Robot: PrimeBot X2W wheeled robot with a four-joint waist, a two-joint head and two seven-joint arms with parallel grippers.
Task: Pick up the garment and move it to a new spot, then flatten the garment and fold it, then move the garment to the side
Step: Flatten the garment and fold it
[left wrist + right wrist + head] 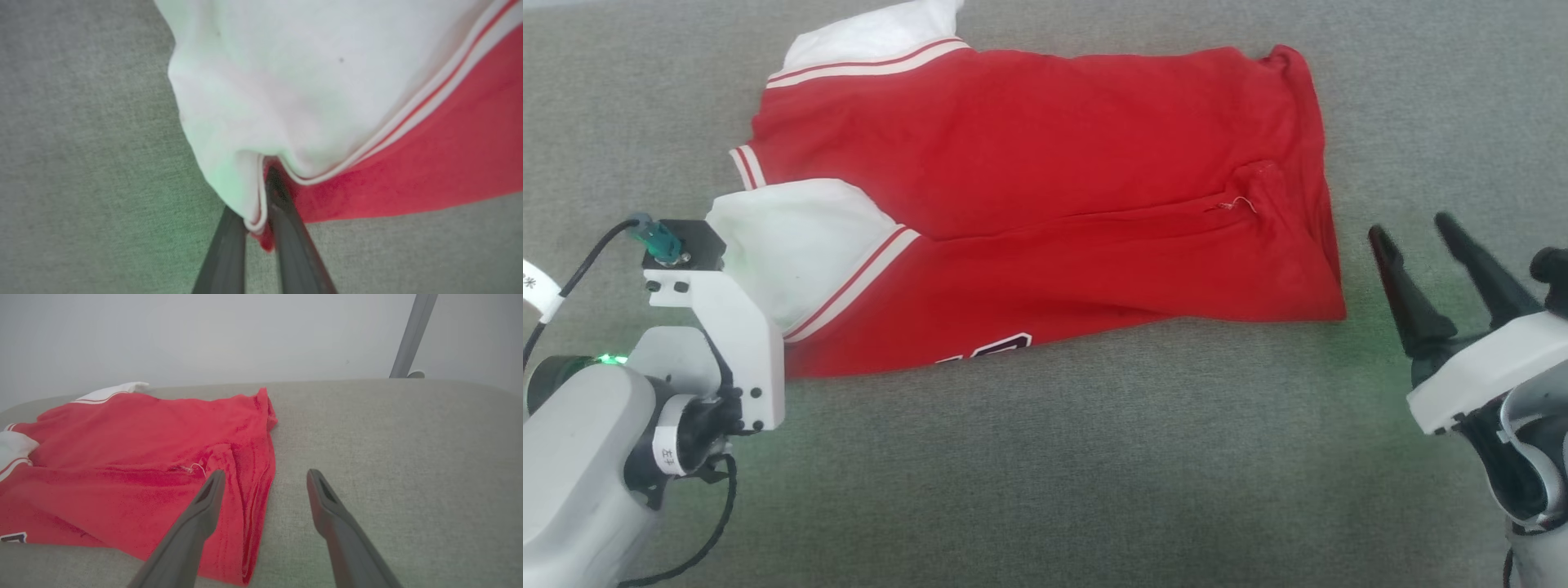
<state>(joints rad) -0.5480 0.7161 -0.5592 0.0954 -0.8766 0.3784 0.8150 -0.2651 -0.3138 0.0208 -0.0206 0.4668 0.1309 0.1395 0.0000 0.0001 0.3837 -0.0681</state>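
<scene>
The garment (1045, 163) lies folded on the grey cloth surface, red with white sleeves at its left end and a bit of black lettering at its near edge. In the left wrist view my left gripper (261, 196) is shut on the garment (408, 175), pinching its near-left corner where the white sleeve meets the red cloth. From the head camera, the left wrist mount (719, 327) covers those fingers. My right gripper (1411, 226) stands open just right of the garment's right edge, nothing between its fingers. Its own camera shows the right gripper (265, 474) beside the garment (122, 457) hem.
The grey padded surface (1094, 474) stretches wide in front of and to the right of the garment. A grey metal pole (412, 335) rises behind the far edge, with a pale wall beyond. A black cable (580, 269) runs along my left arm.
</scene>
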